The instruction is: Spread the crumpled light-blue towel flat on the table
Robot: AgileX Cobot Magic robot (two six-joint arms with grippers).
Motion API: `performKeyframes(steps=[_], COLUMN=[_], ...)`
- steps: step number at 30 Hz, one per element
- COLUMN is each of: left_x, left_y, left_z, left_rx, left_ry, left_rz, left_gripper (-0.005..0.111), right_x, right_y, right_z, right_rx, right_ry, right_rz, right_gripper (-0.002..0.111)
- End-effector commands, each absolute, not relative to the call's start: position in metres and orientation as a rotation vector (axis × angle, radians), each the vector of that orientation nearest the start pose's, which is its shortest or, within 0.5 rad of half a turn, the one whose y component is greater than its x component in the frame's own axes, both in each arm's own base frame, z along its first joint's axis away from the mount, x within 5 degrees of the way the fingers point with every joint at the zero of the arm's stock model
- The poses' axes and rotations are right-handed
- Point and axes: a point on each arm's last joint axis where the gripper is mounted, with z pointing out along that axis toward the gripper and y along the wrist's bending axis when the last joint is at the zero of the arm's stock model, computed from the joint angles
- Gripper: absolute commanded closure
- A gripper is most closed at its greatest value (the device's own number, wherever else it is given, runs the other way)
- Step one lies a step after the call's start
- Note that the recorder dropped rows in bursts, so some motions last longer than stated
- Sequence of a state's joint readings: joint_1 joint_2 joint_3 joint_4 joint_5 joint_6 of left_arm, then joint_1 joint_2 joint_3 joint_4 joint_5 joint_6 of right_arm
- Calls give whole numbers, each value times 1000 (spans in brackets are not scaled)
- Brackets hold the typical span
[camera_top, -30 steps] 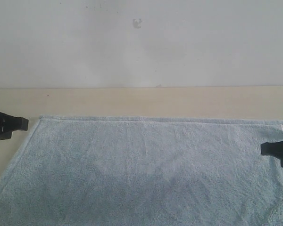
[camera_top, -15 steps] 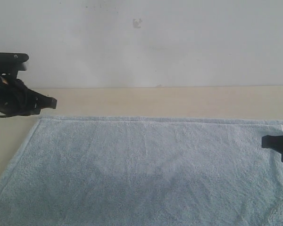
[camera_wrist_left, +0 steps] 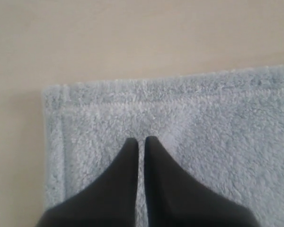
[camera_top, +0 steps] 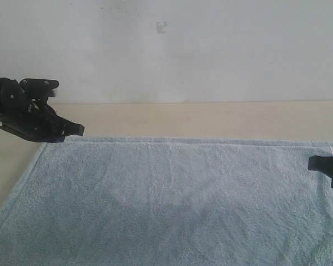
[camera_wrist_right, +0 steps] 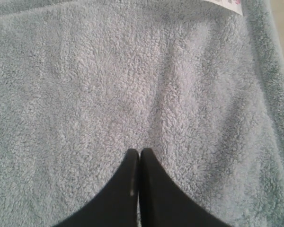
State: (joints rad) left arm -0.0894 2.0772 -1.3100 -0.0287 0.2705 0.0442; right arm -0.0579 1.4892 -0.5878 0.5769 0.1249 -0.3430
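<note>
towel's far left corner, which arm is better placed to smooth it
Left. The left gripper hangs over that corner of the towel, shut and empty; the right gripper is at the opposite edge.

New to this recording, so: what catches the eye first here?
The pale-blue towel lies spread flat over most of the table, below a white wall. The left gripper, shut, hangs over its far left corner; the right gripper, shut, is over its right edge near a white label.

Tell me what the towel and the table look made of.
The towel looks like pale-blue terry cloth, probably cotton: fluffy pile and a stitched hem show in the wrist views. The table is smooth, cream and matte, perhaps laminate or painted board; no grain shows to settle it.
</note>
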Motion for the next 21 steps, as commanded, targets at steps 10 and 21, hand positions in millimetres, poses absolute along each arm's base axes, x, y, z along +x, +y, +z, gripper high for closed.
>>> performKeyframes(steps=[10, 21], left_x=[444, 444], left_y=[-41, 14], left_z=[108, 101], left_rx=[153, -34], left_ry=[2527, 2568], left_rz=[-30, 22], left_gripper=[103, 103], right_x=[258, 258], right_y=[-9, -4], right_z=[170, 170], right_rx=[331, 275], right_ry=[2456, 2465], right_rz=[153, 150], right_gripper=[108, 108])
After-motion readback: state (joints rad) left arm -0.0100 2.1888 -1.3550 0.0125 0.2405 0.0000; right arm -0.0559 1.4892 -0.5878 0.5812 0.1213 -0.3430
